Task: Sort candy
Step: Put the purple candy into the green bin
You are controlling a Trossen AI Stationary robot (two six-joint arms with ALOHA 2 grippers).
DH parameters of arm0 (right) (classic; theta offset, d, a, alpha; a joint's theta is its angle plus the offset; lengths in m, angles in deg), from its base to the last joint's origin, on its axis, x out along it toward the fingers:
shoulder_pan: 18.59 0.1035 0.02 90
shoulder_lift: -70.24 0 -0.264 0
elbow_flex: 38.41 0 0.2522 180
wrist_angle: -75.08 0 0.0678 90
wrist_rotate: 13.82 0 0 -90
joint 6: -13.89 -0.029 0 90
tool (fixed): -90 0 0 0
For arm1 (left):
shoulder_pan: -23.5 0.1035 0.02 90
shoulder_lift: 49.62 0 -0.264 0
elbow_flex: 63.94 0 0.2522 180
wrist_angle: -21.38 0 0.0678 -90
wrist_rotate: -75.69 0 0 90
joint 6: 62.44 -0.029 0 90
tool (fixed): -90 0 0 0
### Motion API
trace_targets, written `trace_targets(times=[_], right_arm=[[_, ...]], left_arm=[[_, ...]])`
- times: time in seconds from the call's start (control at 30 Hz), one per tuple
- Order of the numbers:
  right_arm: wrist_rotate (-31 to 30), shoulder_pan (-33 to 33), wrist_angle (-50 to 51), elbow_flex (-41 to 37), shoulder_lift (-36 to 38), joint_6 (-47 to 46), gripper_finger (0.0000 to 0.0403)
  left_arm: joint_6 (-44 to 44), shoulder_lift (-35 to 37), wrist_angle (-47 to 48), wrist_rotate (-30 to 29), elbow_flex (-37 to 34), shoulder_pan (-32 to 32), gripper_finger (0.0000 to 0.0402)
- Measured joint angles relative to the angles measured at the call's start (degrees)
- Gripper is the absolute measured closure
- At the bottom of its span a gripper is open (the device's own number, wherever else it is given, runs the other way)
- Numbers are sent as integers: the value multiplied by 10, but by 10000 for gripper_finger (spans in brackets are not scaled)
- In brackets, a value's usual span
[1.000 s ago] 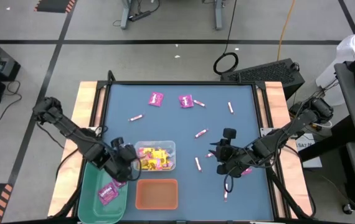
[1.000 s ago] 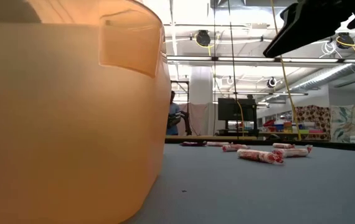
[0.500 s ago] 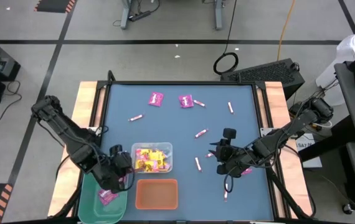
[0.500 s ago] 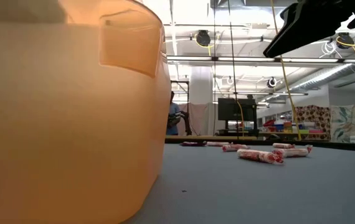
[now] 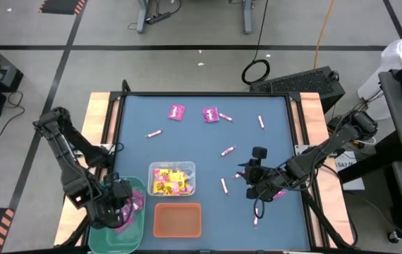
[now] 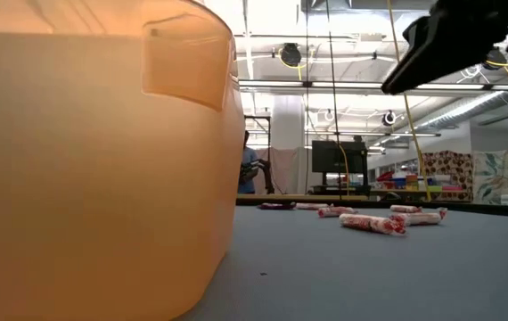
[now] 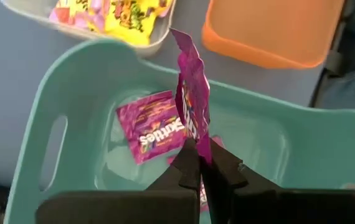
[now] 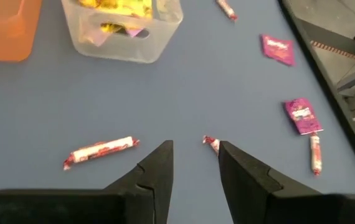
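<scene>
My left gripper [image 5: 121, 202] hovers over the green bin [image 5: 137, 229] at the table's near left, shut on a magenta square packet [image 7: 191, 93]. Another magenta packet [image 7: 151, 124] lies flat on the bin's floor. My right gripper [image 8: 193, 158] is open, well above the table's right half, its fingers higher than the pink-and-white sticks [image 8: 212, 144] without touching them. Three magenta packets [image 5: 177, 111] [image 5: 210, 113] and several sticks [image 5: 227, 151] lie scattered on the blue table. Yellow packets fill the clear bin [image 5: 173, 178]. My left gripper pinches the magenta packet by its edge [image 7: 197, 149] between the two fingertips [image 7: 187, 163]. The packet stands edge-on beyond the fingers, lifted clear above the green bin's floor.
The orange bin [image 5: 178, 219] sits beside the green one at the near edge and fills the left of the low view [image 6: 94, 160]. One stick [image 8: 99, 151] lies near my right gripper; another [image 5: 255, 221] lies by the near right edge. Wooden rails border the table.
My left gripper has moved from beside the clear bin toward the table's near left corner, carrying the magenta packet, and now stands over the green bin. My right arm has kept still.
</scene>
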Motion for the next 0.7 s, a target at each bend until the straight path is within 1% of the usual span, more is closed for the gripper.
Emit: trace_targets(times=[0.1, 0.17, 0.33, 0.4, 0.47, 0.5, 0.6, 0.7], right_arm=[[8, 0, -7, -11, 0, -1, 284], [9, 0, -15, -14, 0, 0, 284], [9, 0, -39, -15, 0, 0, 284], [8, 0, -48, -15, 0, 0, 284], [5, -5, -57, -15, 0, 1, 284], [5, -8, -61, -15, 0, 1, 284], [5, -26, -62, -15, 0, -8, 284], [5, -43, -62, -15, 0, -12, 284]], left_arm=[[30, 0, -3, -1, -19, -6, 385], [49, 0, -2, -1, -36, -7, 370], [86, 0, -3, -1, -68, -5, 313], [88, 0, -5, -1, -69, -5, 289], [88, 0, -28, -1, -69, -5, 271], [86, 0, -44, -2, -67, -5, 264], [45, 0, -115, -17, -60, -5, 255], [-28, 0, -188, -76, -56, -5, 254]])
